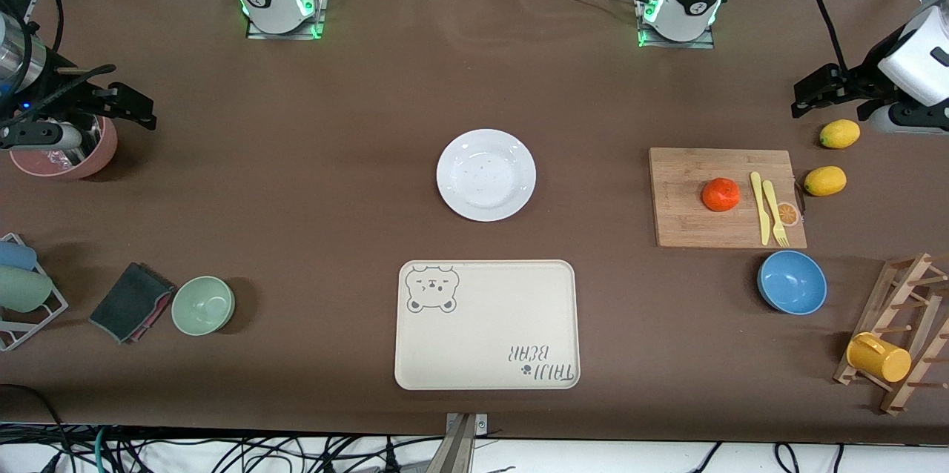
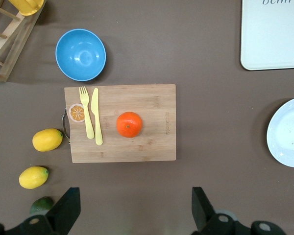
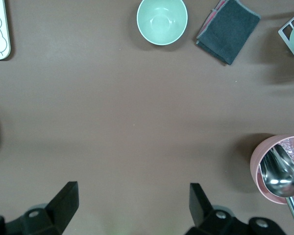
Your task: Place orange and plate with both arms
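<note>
The orange (image 1: 721, 194) rests on the cutting board (image 1: 689, 221); the plate (image 1: 485, 174) sits mid-desk. Left gripper (image 1: 808, 96) and right gripper (image 1: 126, 108) hover at the desk ends, fingers spread. Centre the left fingers over the orange, clear of the cutlery (image 1: 768, 207).

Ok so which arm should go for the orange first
Left, probably. The left gripper hangs open at its end of the table, over the lemons beside the board where the orange sits. The right gripper, open too, is over the pink cup.
</note>
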Robot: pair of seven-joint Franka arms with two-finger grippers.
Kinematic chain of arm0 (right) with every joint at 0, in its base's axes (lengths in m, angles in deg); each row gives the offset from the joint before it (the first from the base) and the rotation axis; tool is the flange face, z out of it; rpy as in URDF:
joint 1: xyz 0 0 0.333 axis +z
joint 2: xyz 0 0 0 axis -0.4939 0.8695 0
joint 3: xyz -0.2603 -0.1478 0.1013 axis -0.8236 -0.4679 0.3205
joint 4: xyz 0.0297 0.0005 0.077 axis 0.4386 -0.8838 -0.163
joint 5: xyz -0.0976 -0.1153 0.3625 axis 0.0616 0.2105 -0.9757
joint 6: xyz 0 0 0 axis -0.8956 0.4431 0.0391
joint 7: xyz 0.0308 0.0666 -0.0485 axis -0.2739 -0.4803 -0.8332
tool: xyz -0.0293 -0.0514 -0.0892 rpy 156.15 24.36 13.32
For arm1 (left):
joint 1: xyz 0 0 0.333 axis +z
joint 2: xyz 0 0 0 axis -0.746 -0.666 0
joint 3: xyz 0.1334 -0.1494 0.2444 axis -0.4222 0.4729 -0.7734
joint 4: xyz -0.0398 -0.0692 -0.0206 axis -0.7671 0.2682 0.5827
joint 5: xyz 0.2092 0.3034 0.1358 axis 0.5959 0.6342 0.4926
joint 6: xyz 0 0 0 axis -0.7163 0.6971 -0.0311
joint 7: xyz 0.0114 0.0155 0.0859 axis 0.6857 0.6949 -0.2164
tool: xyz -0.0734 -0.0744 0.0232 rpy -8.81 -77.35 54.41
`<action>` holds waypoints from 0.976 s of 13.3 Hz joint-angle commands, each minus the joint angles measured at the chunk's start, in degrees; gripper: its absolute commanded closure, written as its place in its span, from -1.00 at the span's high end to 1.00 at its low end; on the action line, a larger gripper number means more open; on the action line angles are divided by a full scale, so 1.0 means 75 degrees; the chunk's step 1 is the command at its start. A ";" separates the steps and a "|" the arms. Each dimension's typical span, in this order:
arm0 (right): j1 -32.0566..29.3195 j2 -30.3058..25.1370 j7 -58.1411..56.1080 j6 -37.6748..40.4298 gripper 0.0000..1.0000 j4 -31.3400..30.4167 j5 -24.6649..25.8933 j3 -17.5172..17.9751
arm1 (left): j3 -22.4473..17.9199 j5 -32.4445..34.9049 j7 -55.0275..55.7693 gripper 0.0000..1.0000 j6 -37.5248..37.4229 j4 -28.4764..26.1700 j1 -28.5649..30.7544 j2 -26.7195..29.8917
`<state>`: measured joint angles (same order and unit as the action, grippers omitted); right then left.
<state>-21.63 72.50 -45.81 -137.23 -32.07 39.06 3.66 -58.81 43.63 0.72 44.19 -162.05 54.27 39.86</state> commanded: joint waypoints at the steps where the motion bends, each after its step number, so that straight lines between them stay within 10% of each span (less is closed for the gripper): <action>1: 0.0016 -0.0089 0.0024 0.0015 1.00 -0.0095 -0.0106 0.0001 | -0.0002 0.0084 0.0041 1.00 -0.0035 0.0198 -0.0019 -0.0081; 13: 0.0016 -0.0089 0.0024 0.0027 1.00 -0.0072 -0.0094 -0.0010 | -0.0014 0.0061 0.0041 1.00 0.0139 0.0140 0.0075 -0.0093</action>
<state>-21.63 72.50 -45.81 -137.19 -32.07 39.06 3.66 -59.15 43.63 0.72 44.46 -162.05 54.39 39.80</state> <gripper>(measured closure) 0.000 0.000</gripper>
